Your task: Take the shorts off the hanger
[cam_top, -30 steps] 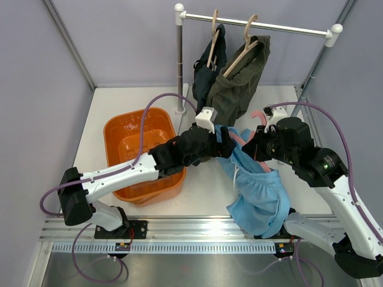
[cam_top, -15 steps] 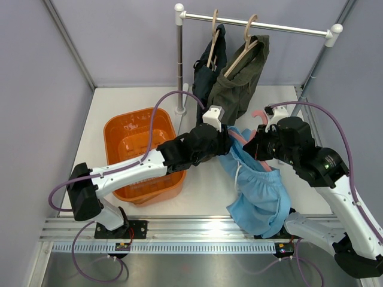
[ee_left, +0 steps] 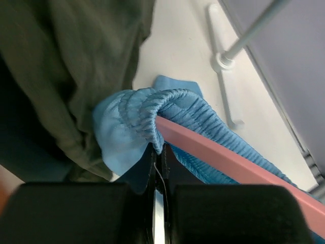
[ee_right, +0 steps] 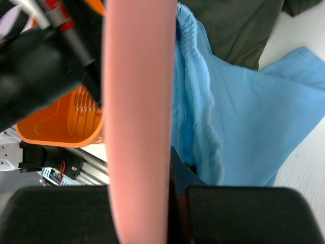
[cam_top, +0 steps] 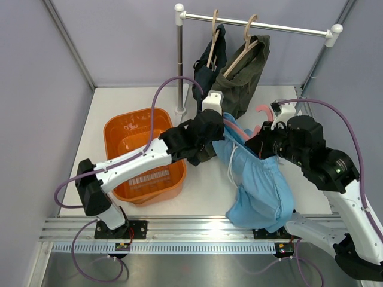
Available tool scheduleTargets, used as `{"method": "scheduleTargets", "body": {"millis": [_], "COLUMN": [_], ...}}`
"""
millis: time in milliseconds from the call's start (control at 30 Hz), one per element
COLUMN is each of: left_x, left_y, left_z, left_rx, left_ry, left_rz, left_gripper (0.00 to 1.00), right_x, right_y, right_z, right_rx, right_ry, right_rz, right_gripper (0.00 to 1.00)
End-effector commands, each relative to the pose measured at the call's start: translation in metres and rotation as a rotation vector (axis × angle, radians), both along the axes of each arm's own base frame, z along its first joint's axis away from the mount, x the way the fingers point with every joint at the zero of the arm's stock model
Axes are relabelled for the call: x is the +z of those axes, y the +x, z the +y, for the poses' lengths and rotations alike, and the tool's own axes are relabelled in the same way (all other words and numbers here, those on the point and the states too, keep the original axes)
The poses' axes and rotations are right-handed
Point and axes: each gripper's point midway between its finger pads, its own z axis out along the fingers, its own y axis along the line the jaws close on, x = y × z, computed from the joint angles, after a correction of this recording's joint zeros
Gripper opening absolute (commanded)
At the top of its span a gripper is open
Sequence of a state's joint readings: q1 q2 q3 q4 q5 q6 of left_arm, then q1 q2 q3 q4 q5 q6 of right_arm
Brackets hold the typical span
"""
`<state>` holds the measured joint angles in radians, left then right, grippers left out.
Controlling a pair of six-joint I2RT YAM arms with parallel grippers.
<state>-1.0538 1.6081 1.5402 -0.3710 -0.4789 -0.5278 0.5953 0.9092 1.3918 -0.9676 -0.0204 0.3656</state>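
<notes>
The light blue shorts (cam_top: 258, 186) hang on a pink hanger (cam_top: 238, 130) held above the table. My left gripper (cam_top: 219, 128) is shut on the gathered waistband at the hanger's left end. In the left wrist view the jaws (ee_left: 159, 153) pinch the blue waistband (ee_left: 152, 104) just below the pink hanger (ee_left: 231, 163). My right gripper (cam_top: 260, 143) is shut on the hanger's right side. The hanger (ee_right: 137, 101) fills the right wrist view, with the blue cloth (ee_right: 244, 127) beside it and the gripper (ee_right: 152, 168) shut on it.
Olive green shorts (cam_top: 242, 84) and dark navy shorts (cam_top: 206, 75) hang on wooden hangers from the metal rail (cam_top: 263, 25) at the back. An orange basket (cam_top: 112, 128) stands left of centre under my left arm. The rail's posts (cam_top: 179, 66) stand on the table.
My left gripper has moved back and shut on the blue waistband. The right arm has shifted a little right, and the shorts are now stretched between the two.
</notes>
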Motion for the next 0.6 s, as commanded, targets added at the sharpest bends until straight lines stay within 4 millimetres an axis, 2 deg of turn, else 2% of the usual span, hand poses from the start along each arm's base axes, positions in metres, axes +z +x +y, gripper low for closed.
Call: {"method": "scheduleTargets", "body": {"millis": [0, 100, 233, 400, 567], "left_x": [0.002, -0.005, -0.023, -0.030, -0.051], "left_y": [0.046, 0.058, 0.065, 0.049, 0.042], "left_z": [0.037, 0.045, 0.046, 0.022, 0.026], "left_rx": [0.180, 0.207, 0.195, 0.036, 0.017], "left_ry": [0.092, 0.108, 0.113, 0.075, 0.112], "left_rz": [-0.056, -0.045, -0.002, 0.029, 0.053], "left_gripper": [0.00, 0.00, 0.00, 0.00, 0.00], "right_x": [0.036, 0.037, 0.051, 0.062, 0.078], "right_y": [-0.024, -0.029, -0.036, -0.031, -0.036], "right_z": [0.002, -0.001, -0.010, -0.018, -0.024], "right_rx": [0.085, 0.087, 0.072, 0.023, 0.005], "right_ry": [0.075, 0.071, 0.099, 0.099, 0.140], "right_rz": [-0.073, -0.081, -0.134, -0.179, -0.236], "right_gripper": [0.00, 0.00, 0.00, 0.00, 0.00]}}
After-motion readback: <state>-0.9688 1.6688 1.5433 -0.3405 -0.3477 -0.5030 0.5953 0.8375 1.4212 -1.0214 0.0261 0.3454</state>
